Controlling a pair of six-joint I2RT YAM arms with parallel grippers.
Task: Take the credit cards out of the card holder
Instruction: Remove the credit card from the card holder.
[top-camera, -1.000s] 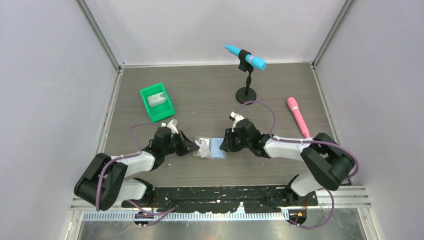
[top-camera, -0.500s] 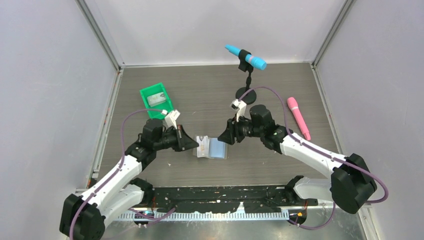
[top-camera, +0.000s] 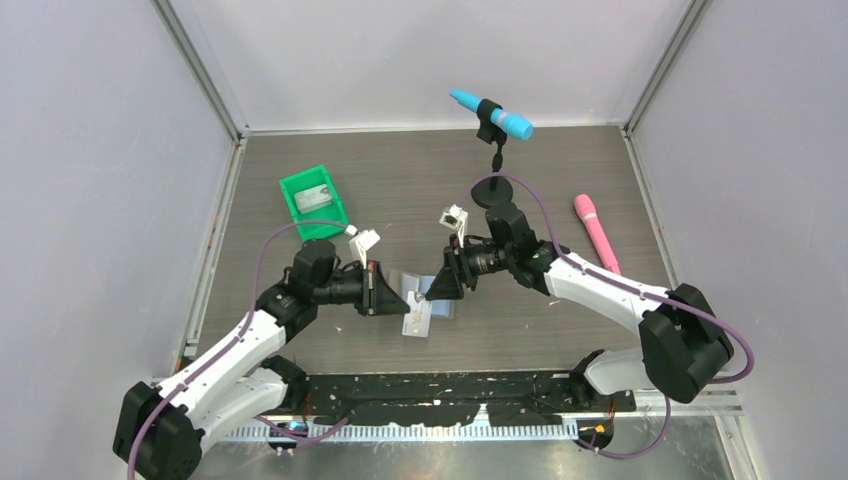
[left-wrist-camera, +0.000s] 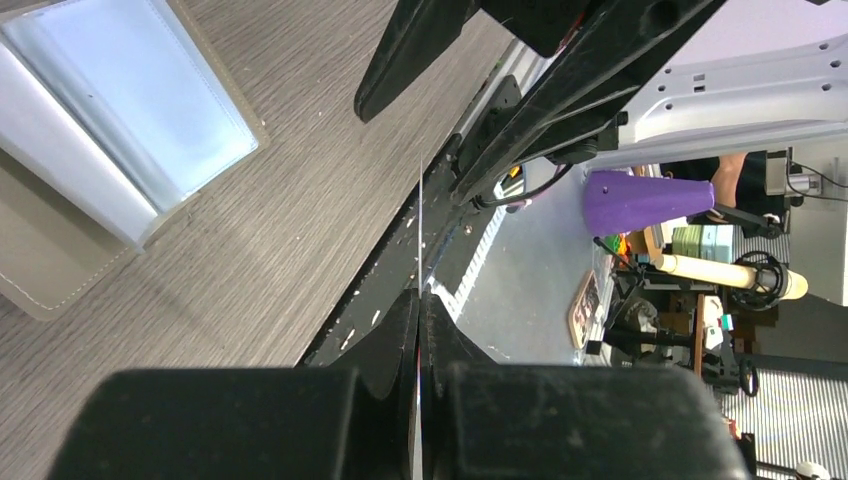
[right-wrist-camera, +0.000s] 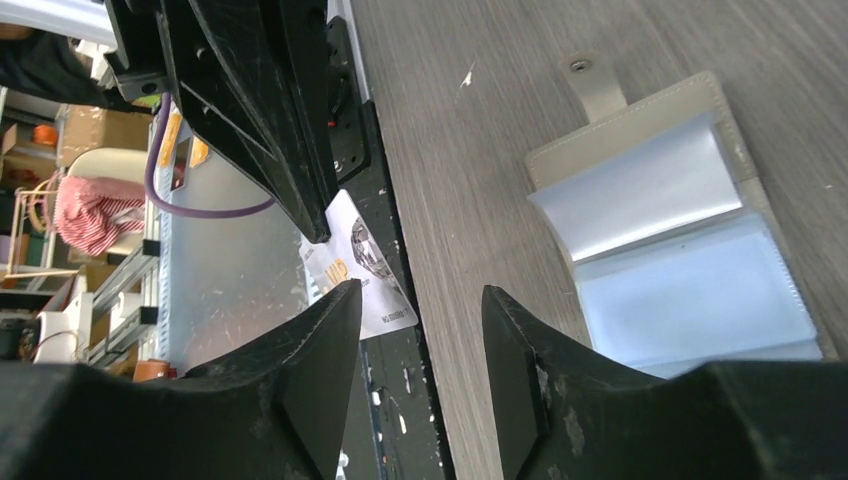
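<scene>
As it lies open, the card holder (right-wrist-camera: 640, 118) shows pale blue pockets (right-wrist-camera: 690, 290).

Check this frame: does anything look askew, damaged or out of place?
Nothing stands out. The card holder lies open and flat on the table, with no visible damage. The left gripper pinches one credit card by its edge, apart from the holder; the right gripper is open beside it.

left arm (top-camera: 245, 340), right arm (top-camera: 600, 290) flanking card holder (right-wrist-camera: 680, 250)
</scene>
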